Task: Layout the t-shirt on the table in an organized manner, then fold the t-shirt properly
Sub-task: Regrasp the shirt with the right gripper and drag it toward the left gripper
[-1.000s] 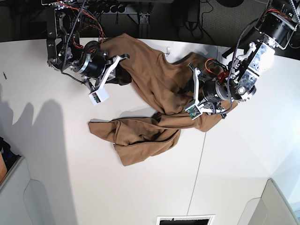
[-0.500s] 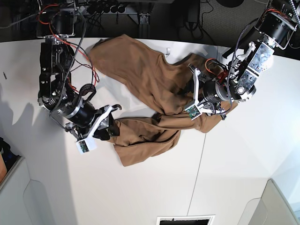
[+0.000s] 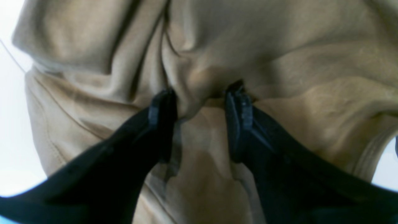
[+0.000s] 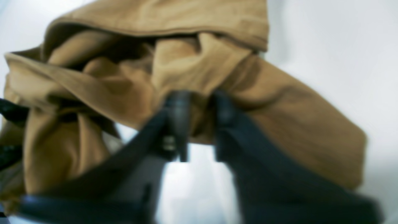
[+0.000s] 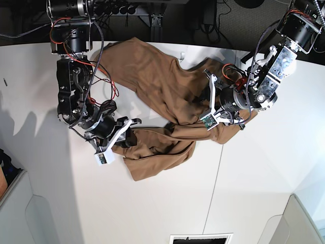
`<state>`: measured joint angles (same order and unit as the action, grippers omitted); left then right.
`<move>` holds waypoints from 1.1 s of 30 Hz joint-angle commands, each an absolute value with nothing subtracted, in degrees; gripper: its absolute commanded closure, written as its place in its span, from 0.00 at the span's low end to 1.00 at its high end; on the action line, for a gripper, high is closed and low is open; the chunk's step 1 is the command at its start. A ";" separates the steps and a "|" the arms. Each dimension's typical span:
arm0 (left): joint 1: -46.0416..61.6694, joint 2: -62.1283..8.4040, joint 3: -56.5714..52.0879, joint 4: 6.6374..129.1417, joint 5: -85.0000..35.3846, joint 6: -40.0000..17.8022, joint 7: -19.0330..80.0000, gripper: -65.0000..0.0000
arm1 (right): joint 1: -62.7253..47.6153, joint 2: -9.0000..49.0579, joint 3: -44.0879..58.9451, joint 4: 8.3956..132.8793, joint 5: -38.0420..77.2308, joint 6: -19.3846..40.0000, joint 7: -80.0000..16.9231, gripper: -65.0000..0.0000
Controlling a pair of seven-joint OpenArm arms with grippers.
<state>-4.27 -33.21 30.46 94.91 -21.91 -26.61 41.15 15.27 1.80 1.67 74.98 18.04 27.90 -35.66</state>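
The tan-brown t-shirt (image 5: 157, 76) lies crumpled on the white table (image 5: 152, 203), running from the far edge down to a bunched lobe near the middle. My left gripper (image 5: 204, 101) is at the shirt's right side. In the left wrist view it (image 3: 200, 99) is part open around a raised fold of the shirt (image 3: 279, 62). My right gripper (image 5: 129, 138) is at the shirt's lower left end. In the blurred right wrist view it (image 4: 200, 105) is closing on a bunched edge of the shirt (image 4: 279, 109). The neck label is hidden.
A thin dark seam (image 5: 213, 188) runs down the table right of the shirt. Grey bins stand at the lower left (image 5: 15, 203) and lower right (image 5: 299, 218) corners. A dark opening (image 5: 200, 239) sits at the front edge. Cables hang behind the far edge.
My right arm swung from the shirt's top left down to its lower left end and is closing on the cloth there; that pointed end is now drawn in. The left arm stayed put.
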 commanded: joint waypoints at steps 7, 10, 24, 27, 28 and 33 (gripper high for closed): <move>-4.49 -32.47 30.28 95.48 -24.27 -29.08 41.85 0.56 | 17.63 0.62 1.37 76.31 20.16 28.73 -32.93 1.00; -3.29 -30.15 30.30 95.48 -24.64 -31.20 41.95 0.56 | 20.03 0.62 1.37 77.58 20.34 28.73 -32.60 1.00; 4.64 -21.06 30.33 95.48 -24.62 -32.42 42.04 0.56 | 30.61 1.08 1.98 79.92 14.15 28.03 -34.50 0.48; 4.64 -20.95 30.30 95.48 -24.62 -32.42 42.28 0.56 | 30.61 1.10 2.28 79.92 13.72 26.96 -38.44 0.34; 4.64 -20.99 30.30 95.48 -24.60 -32.42 42.30 0.56 | 30.61 1.13 2.44 79.92 13.91 26.89 -40.07 0.34; 4.64 -21.02 30.30 95.48 -24.60 -32.40 43.16 0.56 | 29.39 1.10 5.54 79.94 14.70 25.67 -44.91 0.34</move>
